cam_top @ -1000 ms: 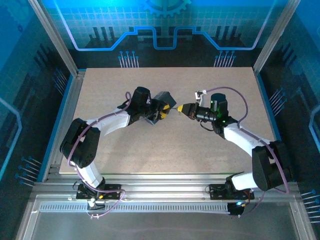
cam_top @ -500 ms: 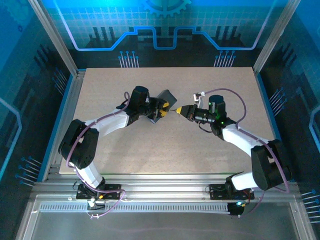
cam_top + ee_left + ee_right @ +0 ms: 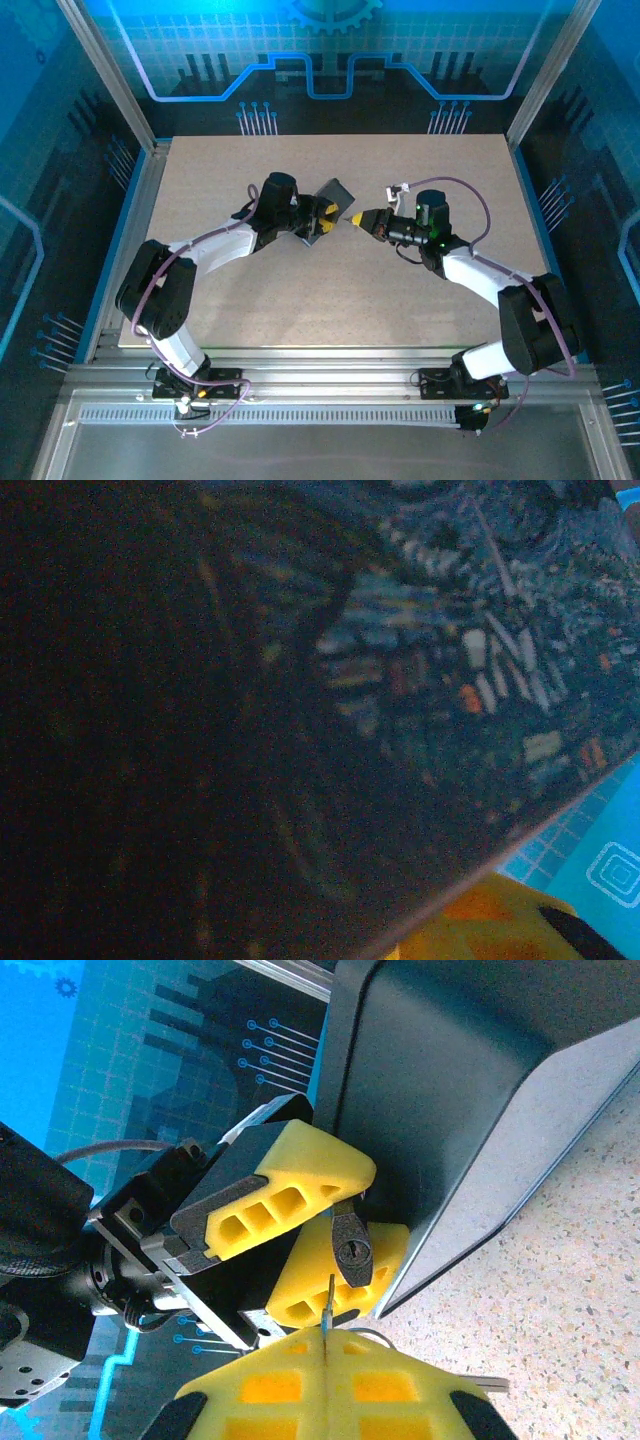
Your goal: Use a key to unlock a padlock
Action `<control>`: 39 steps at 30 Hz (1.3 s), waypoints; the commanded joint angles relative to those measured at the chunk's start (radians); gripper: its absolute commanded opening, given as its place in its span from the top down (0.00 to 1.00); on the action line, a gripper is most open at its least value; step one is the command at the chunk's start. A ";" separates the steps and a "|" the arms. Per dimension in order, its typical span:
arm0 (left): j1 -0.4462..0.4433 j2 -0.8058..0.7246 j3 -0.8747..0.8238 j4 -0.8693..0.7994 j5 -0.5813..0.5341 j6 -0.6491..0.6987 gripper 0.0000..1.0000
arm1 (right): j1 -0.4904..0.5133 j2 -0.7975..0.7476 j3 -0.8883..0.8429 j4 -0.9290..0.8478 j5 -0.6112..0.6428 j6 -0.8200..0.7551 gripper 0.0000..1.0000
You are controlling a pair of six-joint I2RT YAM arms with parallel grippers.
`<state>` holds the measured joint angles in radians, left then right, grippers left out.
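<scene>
**Item 1. Left pincer** (image 3: 322, 214). Mid-bench, reaching rightward. Its yellow fingers (image 3: 290, 1205) are closed narrowly on the padlock's body, one above and one below in the right wrist view.

**Item 2. Tin** (image 3: 333, 192). Dark blue with a swirl-painted face, close before the left wrist camera. It lies tilted just behind the left pincer, with a corner towards the bench (image 3: 300, 290). How it is joined to the padlock cannot be told.

**Item 3. Padlock** (image 3: 352, 1248). Small dark body held off the bench between the left fingers. Its keyhole end is turned towards the right pincer, and the slot is plainly exposed. The shackle is hidden behind the fingers.

**Item 4. Key** (image 3: 327, 1305). Thin silvery blade standing out from the seam of the right fingers. Its long axis runs along the pincer's own line and aims at the padlock. The tip is near the keyhole but apart from it, and not entered.

**Item 5. Right pincer** (image 3: 357, 219). Fingers pressed together on the key, tip to tip with the left pincer across a small gap.

**Governing relation.** In the right wrist view the keyhole sits just above the blade tip and slightly to its right. The blade looks nearly in line with the slot but offset sideways. Judgement: the right arm carries the next move, a small sideways correction and then a straight advance along the blade's axis. The left arm need only keep the padlock steady.
</scene>
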<state>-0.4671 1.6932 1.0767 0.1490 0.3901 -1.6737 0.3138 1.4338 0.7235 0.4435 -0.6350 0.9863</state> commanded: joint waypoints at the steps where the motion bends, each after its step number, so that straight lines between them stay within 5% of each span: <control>1: 0.008 -0.052 -0.008 0.073 0.008 -0.004 0.74 | 0.007 0.014 0.003 0.037 0.009 0.005 1.00; 39: 0.004 -0.087 -0.038 0.093 -0.013 -0.041 0.75 | 0.040 0.021 0.020 0.095 0.042 0.032 1.00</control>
<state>-0.4671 1.6592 1.0401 0.1715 0.3790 -1.7042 0.3405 1.4628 0.7246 0.5030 -0.6083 1.0176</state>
